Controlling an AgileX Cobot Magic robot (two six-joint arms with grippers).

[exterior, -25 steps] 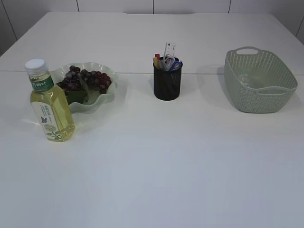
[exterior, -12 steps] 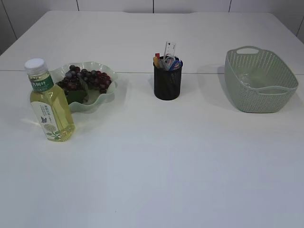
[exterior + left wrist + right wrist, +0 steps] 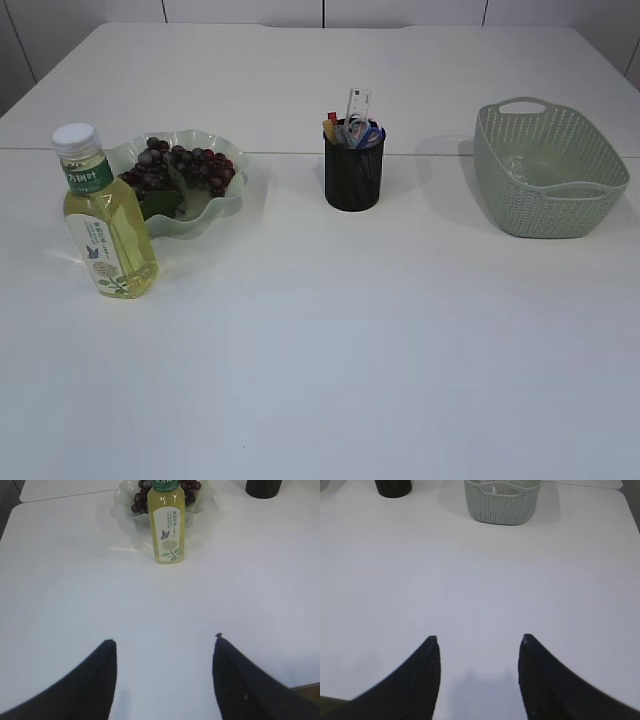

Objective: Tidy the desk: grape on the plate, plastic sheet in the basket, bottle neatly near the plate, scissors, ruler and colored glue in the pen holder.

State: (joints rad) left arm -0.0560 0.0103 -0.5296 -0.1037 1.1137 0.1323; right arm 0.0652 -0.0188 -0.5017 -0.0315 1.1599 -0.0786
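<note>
Grippers first: the left gripper (image 3: 165,680) and right gripper (image 3: 479,677) both hang spread and empty over the desk's (image 3: 330,340) near edge, apparently finished. Toward the far left edge, grapes (image 3: 180,168) fill the plate (image 3: 225,205), the bottle (image 3: 105,225) upright just beside it. The pen holder (image 3: 352,178) stands mid-desk with its tools, the basket (image 3: 550,170) right.

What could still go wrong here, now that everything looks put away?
The tall bottle stands right beside the plate of grapes, so a stray nudge from an arm might tip it. The ruler sticks up out of the pen holder and could catch on a passing pincer. Both pincers hang open and empty, well back from everything.
</note>
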